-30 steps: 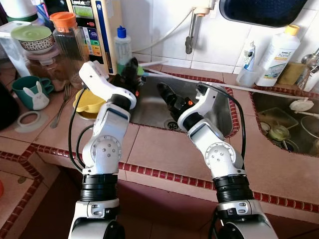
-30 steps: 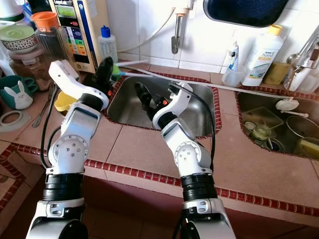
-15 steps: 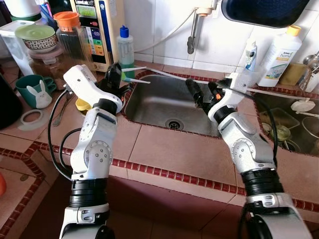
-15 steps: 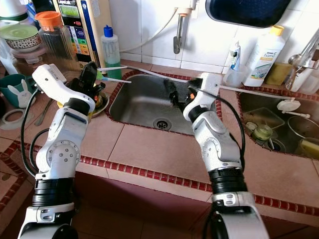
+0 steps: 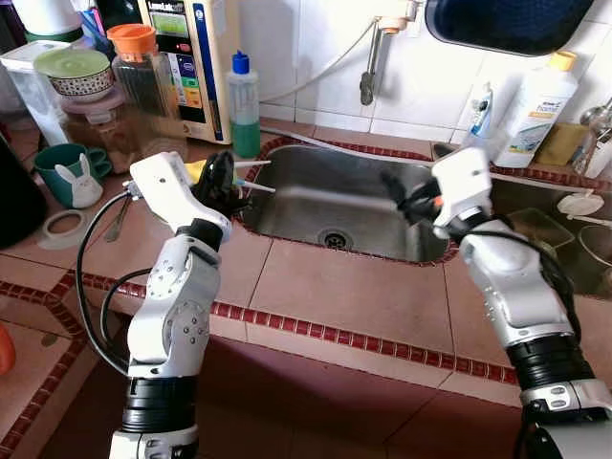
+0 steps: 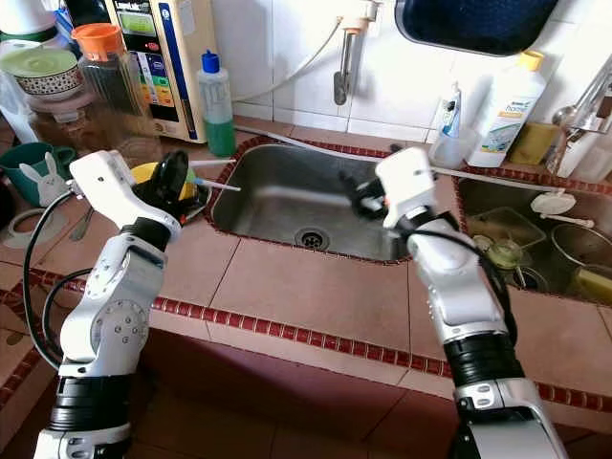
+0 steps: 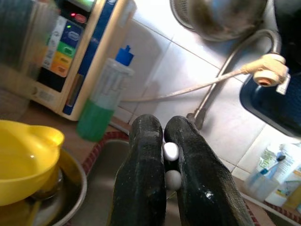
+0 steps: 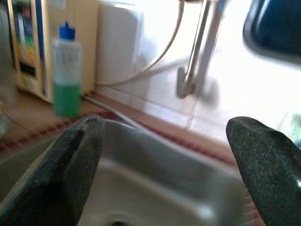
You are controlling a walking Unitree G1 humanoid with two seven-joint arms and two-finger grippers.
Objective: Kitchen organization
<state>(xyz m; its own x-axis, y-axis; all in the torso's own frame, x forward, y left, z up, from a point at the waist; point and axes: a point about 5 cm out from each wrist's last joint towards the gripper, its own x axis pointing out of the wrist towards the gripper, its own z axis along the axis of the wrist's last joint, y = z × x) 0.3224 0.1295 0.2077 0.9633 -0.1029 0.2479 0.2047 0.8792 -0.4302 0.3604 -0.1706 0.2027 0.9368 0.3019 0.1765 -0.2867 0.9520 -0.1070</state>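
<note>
1. At the far left of the desk [image 5: 316, 287] stand a green mug [image 5: 59, 168] with a rabbit figure and a clear jar with an orange lid [image 5: 131, 40]; I should keep my left arm away from them as I move.
2. My left end effector [image 5: 223, 178] is pinched shut on a pair of thin white sticks [image 5: 256, 187], most likely chopsticks. The left wrist view shows both round ends squeezed between my fingers [image 7: 143, 155], and their tips reach out over the left rim of the sink [image 5: 344, 196].
3. Just left of that end effector sits a metal bowl with a yellow bowl [image 7: 23, 160] inside it. It looks like a fair place for the sticks.
4. To do this well I judge I should keep my grip firm, since two thin sticks can easily scissor apart, and lower them flat before letting go.
5. The green soap bottle [image 5: 244, 105] stands at the far side of the sink corner, so I would swing low and near.
6. My right end effector [image 5: 406, 199] hovers over the right half of the sink with its fingers spread wide and holding nothing.
</note>
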